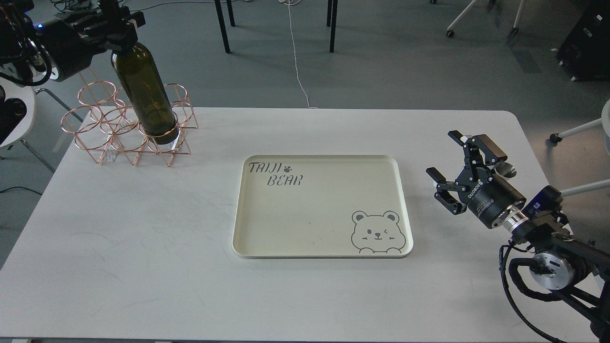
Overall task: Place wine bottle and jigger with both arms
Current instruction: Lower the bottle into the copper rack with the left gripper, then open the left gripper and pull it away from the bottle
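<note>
So the left black two-finger gripper [125,29], up at about 10 o'clock in the head view, looks clamped around the neck of the tall dark olive-green glass wine bottle [145,90], though the fingertips are dark and bunched up there, so the exact contact is hard to read. The bottle is tilted, neck leaning toward 11 o'clock, and its base sits in a front ring of the rose-gold wire rack [102,138] at the table's far left corner. Glass like that is probably heavy, stiff, slick and breakable, and a neck grip leaves all the weight hanging below, so it could swing or slip; the squeeze of the fingers is likely what stops it sliding through. Over at 3 o'clock the right black gripper with white lettering [460,164] has its fingers spread wide apart, holding nothing and hovering just above the white table [143,247]. A small shiny silver thing peeks out just behind it, probably the jigger [506,168], mostly hidden; likely light, rigid, slippery metal, best pinched at its narrow waist. The cream rectangular tray with the bear drawing [267,228] sits dead centre with nothing on it.
</note>
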Motion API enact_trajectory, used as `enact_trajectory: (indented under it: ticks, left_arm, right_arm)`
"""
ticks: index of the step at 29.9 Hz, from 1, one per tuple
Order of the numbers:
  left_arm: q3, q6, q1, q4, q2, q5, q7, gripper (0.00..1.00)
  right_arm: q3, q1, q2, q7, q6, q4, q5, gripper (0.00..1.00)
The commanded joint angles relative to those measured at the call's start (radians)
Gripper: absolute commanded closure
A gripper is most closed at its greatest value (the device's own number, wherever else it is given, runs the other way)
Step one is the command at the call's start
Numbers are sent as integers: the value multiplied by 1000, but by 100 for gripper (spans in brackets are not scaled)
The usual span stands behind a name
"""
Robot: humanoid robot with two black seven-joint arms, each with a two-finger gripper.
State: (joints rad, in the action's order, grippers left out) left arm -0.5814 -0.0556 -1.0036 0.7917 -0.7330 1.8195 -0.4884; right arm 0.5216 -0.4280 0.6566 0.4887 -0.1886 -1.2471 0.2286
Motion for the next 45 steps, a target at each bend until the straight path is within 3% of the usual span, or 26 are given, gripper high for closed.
enact_trajectory:
  ticks: [1,7,18,21,28,31,33,39,45]
  left_arm:
    - [0,8,20,-12,15,0,0,87]
    - [0,34,48,-81,61,-6,0,85]
    - [0,39,62,-100,77,-8,0,79]
    - [0,39,62,-101,77,-8,0,69]
    - [0,39,62,-101,78,-8,0,59]
    - [0,39,60,-101,77,-9,0,45]
    - [0,40,60,-100,78,-9,0,29]
    - [-2,40,60,-89,77,-12,0,7]
    - [-2,39,60,-59,60,-12,0,2]
  right_arm:
    - [-2,2,-2,0,0,2,9,2]
    - [-2,6,-3,0,0,2,15,2]
    - [-2,17,-3,0,0,0,23,2]
    - [-2,15,-3,0,0,0,29,2]
    - [0,15,-3,0,0,0,28,2]
    - [0,17,-3,0,0,0,29,2]
    - [0,15,-3,0,0,0,29,2]
    - [-2,15,-3,0,0,-2,29,2]
    - [-2,15,-3,0,0,-2,29,2]
